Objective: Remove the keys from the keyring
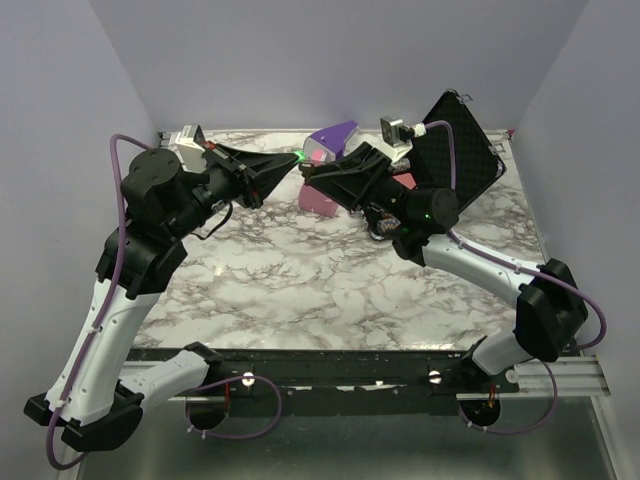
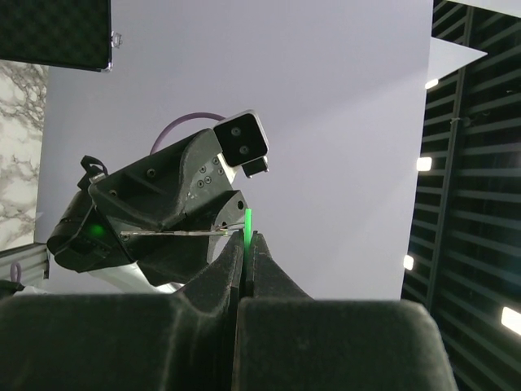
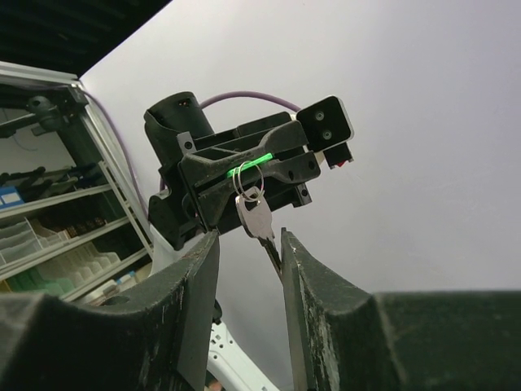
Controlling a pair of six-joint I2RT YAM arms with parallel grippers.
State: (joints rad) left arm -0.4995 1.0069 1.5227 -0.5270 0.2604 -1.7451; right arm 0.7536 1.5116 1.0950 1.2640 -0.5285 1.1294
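Left gripper [image 2: 248,244]: clenching on the green key [image 2: 247,221], fingers pressing flat together with the green head standing up out of the seam.
Green key: sitting at the left fingertips, up off the table [image 1: 300,290]; in the top view it is showing as a green spot where the two grippers are meeting.
Keyring [image 3: 248,186]: hanging just under the green key, a thin loop threading both keys.
Silver key [image 3: 254,216]: dangling from the keyring with its blade pointing down into the gap of the right gripper [image 3: 249,236].
Right gripper: standing released, fingers apart; the blade is lying between them, just beside one finger (whether it is touching that finger cannot be told).
Facing: the two grippers are pointing tip to tip, nearly touching, over the far middle of the table.
Silver key, left wrist view: showing edge-on as a thin line running from the green key toward the right gripper's body.
Purple-and-pink wedge [image 1: 332,140]: sitting just behind and below the meeting point, close to the back wall [image 1: 330,60].
Black case [image 1: 460,150]: leaning open at the far right corner, near the right arm's wrist.
Open room: the marble is lying bare across the middle and near side, toward the arm bases.
Edges: the back wall is running close behind the grippers; the side walls are standing well apart from them.
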